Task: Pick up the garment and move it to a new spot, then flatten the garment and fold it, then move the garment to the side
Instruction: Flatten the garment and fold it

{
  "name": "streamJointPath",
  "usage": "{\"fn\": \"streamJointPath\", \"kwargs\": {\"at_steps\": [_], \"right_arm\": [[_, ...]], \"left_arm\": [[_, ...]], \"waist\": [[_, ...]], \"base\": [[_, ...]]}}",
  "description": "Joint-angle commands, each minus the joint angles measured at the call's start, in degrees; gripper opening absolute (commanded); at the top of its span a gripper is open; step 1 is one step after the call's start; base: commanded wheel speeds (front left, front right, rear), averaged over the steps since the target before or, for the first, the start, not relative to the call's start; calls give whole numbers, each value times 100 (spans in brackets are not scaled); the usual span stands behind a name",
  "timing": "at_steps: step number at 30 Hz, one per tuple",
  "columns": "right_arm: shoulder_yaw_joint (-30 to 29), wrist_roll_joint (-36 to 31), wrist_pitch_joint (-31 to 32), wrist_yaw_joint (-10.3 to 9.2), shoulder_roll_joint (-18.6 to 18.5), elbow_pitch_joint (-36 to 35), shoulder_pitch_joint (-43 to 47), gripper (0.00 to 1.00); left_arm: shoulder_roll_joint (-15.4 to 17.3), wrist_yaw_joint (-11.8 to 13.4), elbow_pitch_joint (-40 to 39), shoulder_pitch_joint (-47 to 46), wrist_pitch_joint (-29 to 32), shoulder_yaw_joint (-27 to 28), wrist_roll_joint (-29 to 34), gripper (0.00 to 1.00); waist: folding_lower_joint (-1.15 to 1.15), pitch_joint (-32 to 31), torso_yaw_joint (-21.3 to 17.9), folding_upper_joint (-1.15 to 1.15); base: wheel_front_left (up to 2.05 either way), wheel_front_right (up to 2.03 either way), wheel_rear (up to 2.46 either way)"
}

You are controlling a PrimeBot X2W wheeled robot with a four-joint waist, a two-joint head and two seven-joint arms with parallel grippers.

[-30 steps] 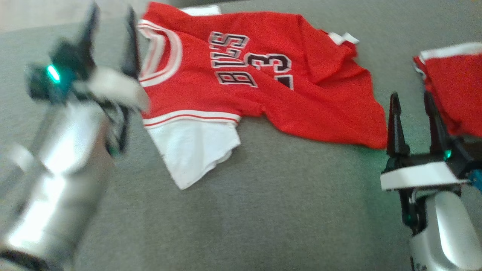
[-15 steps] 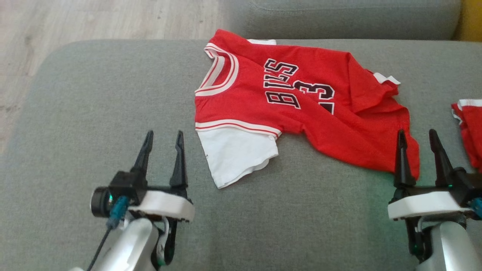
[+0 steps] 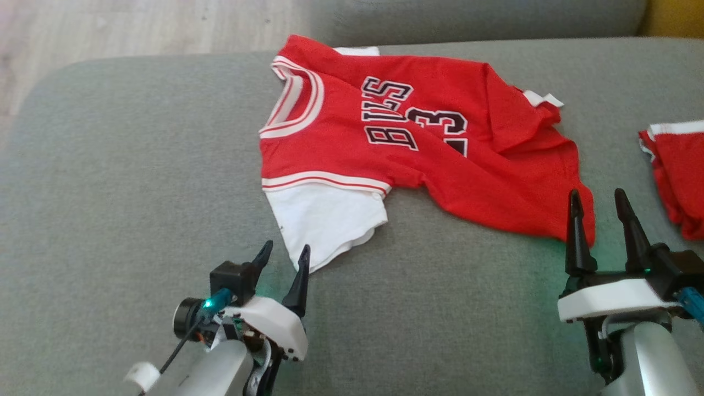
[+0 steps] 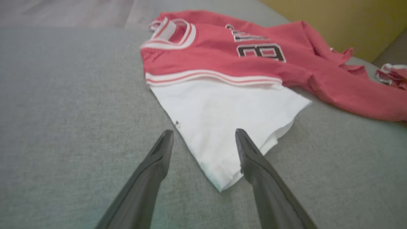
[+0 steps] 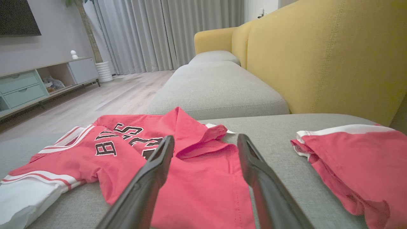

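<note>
A red jersey (image 3: 418, 143) with black lettering and a white sleeve (image 3: 324, 220) lies rumpled on the grey sofa seat (image 3: 137, 165). My left gripper (image 3: 285, 255) is open, low on the seat, its fingers straddling the tip of the white sleeve (image 4: 222, 121). The jersey (image 4: 241, 60) spreads beyond it in the left wrist view. My right gripper (image 3: 599, 201) is open at the jersey's right hem corner, fingers upright, holding nothing. In the right wrist view its fingers frame the red hem (image 5: 203, 178).
A second red garment (image 3: 676, 176) with white trim lies at the right edge of the seat, also red garment (image 5: 353, 159). The yellow sofa back (image 5: 318, 57) rises on the right. Wooden floor (image 3: 110, 27) lies past the seat's far left edge. Another grey cushion (image 5: 216, 86) sits beyond.
My left gripper has moved down and right from beside the collar to the white sleeve's tip. The camera view has shifted. The right gripper stays by the hem.
</note>
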Motion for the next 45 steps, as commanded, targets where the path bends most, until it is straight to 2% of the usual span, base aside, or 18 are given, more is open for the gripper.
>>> {"fn": "streamJointPath", "kwargs": {"at_steps": [1,7,10,11,12,14,19,25,29,32,42,43,45], "right_arm": [[142,17,-62,-4,-31,-163,-173,100],[191,36,-62,-4,-31,-183,-236,100],[190,43,-62,-4,-31,-188,-229,100],[181,44,-62,-4,-31,-186,-227,100],[172,43,-62,-4,-31,-180,-225,100],[144,26,-62,-4,-31,-149,-215,100],[30,-101,16,-4,-31,118,-189,100],[-186,-159,436,-4,-31,543,-192,100],[-213,-106,684,-4,-31,793,-236,100],[-276,265,872,-4,-31,1126,-388,100],[-262,30,1174,-4,-31,2126,-819,100],[-245,26,1183,-4,-31,2201,-842,94],[-198,39,1175,-4,-31,2326,-890,0]], "left_arm": [[31,37,-57,-290,59,157,1,100],[21,204,367,-448,302,168,-22,100],[13,68,496,-507,460,53,-27,100],[7,17,523,-519,519,18,-40,97],[7,-33,548,-531,578,-23,-42,45],[4,-102,582,-538,645,-71,-60,0],[8,18,469,-557,395,78,-133,0],[77,265,42,-659,-598,545,-172,0],[102,252,-276,-669,-794,750,-163,0],[115,242,-567,-609,-847,881,-79,0],[-5,70,-922,-428,-862,976,222,0],[-19,57,-923,-422,-862,984,245,0],[-38,33,-907,-405,-862,1006,284,0]], "waist": [[0,80,-89,0],[0,241,-282,0],[0,270,-325,0],[0,271,-335,0],[0,265,-342,0],[0,230,-343,0],[0,74,-280,0],[0,-60,-132,0],[0,-70,-70,0],[0,-42,-16,0],[0,93,135,0],[0,97,144,0],[0,93,156,0]], "base": [[0,0,0],[0,0,0],[0,0,0],[0,0,0],[0,0,0],[0,0,0],[0,0,0],[0,0,0],[0,0,0],[0,0,0],[0,0,0],[0,0,0],[0,0,0]]}}
